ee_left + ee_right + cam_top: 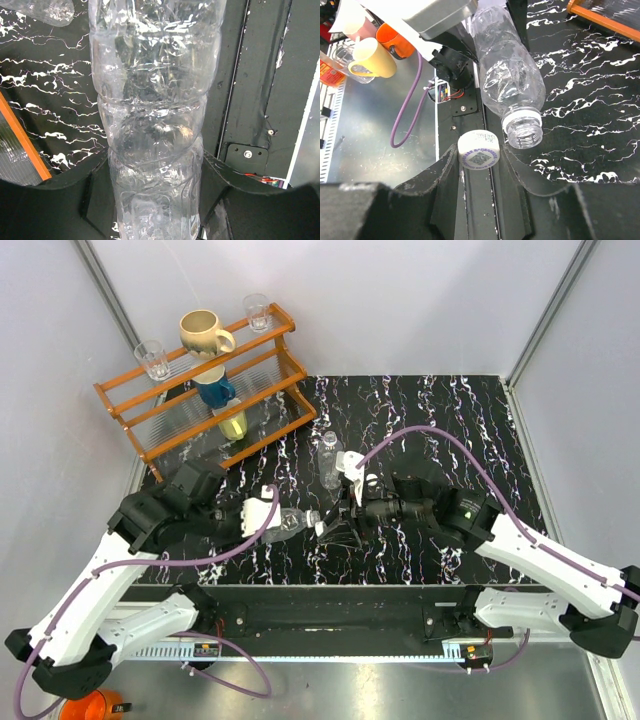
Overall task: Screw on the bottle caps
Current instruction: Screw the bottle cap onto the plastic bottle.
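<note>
My left gripper [262,515] is shut on a clear ribbed bottle [288,523] and holds it level above the table, neck pointing right. In the left wrist view the bottle [152,125] fills the gap between the jaws [155,185]. My right gripper [340,515] is shut on a white bottle cap [479,150] with a printed code on its top. The cap sits just right of the bottle's open neck [522,131], apart from it. A second bottle [329,458] is on the table behind the grippers; it also shows in the left wrist view [40,10]. I see no second cap.
A wooden rack [270,358] stands at the back left with a beige mug [203,333], a blue mug [214,390], a yellow cup [233,422] and two drinking glasses [153,358] [257,310]. The black marbled table [450,420] ends at grey walls.
</note>
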